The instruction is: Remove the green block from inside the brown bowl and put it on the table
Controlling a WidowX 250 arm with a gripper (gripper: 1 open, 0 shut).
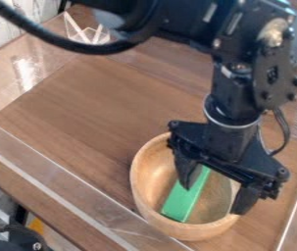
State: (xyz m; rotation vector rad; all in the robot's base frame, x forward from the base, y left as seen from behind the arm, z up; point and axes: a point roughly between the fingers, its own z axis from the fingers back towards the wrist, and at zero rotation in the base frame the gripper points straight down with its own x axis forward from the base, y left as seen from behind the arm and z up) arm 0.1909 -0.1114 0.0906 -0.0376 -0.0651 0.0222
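Green block [189,193] lies inside the brown bowl [148,176], near the front right of the table [98,108], resting at a slant against the bowl's inner wall with its upper end beneath the robot's tool. A black robot arm reaches down from above, and its gripper [222,183] points straight down into the bowl with its jaws spread wide, one finger on each side of the block's upper end. The jaws are not closed on anything. Judging from this, the task has barely begun: the block is not yet grasped, not lifted, and nothing has been set on the table. Closing, lifting and placing all remain
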